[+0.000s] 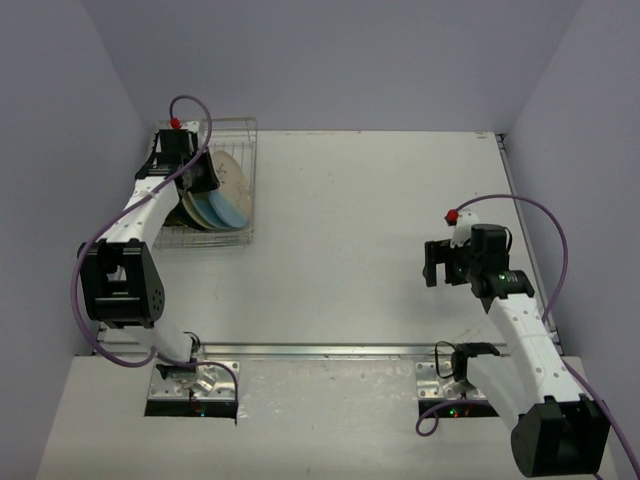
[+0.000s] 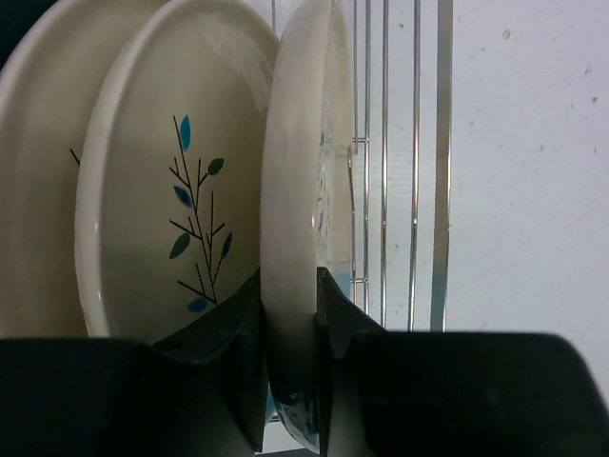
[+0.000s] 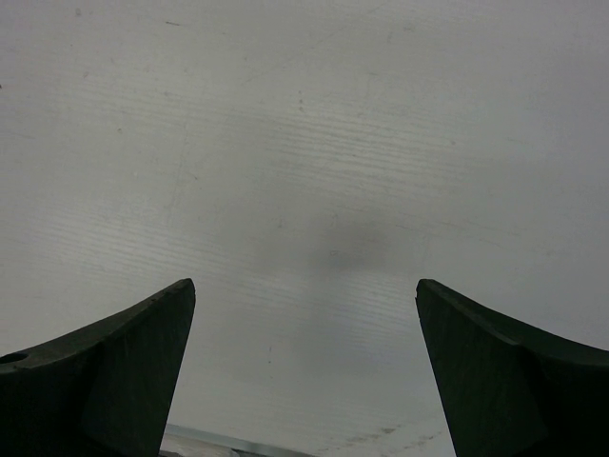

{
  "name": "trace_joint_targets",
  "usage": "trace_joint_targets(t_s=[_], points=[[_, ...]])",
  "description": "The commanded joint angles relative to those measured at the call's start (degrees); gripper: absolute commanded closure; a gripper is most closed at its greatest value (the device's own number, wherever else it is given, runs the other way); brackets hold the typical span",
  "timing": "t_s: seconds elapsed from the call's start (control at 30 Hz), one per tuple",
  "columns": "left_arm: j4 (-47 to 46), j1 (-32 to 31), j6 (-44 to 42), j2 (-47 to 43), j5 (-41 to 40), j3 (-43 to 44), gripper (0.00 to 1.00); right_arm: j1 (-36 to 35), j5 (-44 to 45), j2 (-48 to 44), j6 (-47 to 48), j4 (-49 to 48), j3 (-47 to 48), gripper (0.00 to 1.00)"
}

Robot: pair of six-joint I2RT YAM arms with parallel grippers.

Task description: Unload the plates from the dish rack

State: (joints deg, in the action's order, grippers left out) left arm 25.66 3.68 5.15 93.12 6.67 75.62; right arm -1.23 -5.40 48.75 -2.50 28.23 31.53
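From above, the left arm was stretched toward 11 o'clock, with the left tool point(image 1: 205, 175) inside the dish rack point(image 1: 250, 135) among the plates point(image 1: 228, 195). The right tool point(image 1: 432, 262) hovered at 3 o'clock.

In the left wrist view, the left tool point(image 2: 288, 286) gripped the rim of a cream plate point(image 2: 295, 143).

In the right wrist view, the right tool point(image 3: 304, 295) stood open above the counter point(image 3: 304, 143).

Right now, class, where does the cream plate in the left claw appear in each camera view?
Top external: upper left, cream plate standing in the dish rack.
Left wrist: centre, edge-on, pinched by the left claw.
Right wrist: not in it.
Shared landmark: dish rack wires.
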Motion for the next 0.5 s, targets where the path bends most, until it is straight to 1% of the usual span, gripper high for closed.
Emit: trace_joint_targets(t_s=[0.0, 0.17, 0.47], points=[[-3.2, 0.6, 0.1, -3.1, 0.6, 0.9, 1.0, 0.3, -3.7, 0.2, -2.3, 0.2, 3.5, 0.01], [-3.2, 1.0, -0.6, -5.5, 0.7, 2.0, 1.0, 0.3, -6.1, 0.2, -3.3, 1.1, 5.0, 0.01], [-2.2, 0.9, -4.6, -9.2, -0.5, 8.9, 1.0, 0.3, -8.4, 0.5, -4.4, 2.0, 7.8, 0.01]])
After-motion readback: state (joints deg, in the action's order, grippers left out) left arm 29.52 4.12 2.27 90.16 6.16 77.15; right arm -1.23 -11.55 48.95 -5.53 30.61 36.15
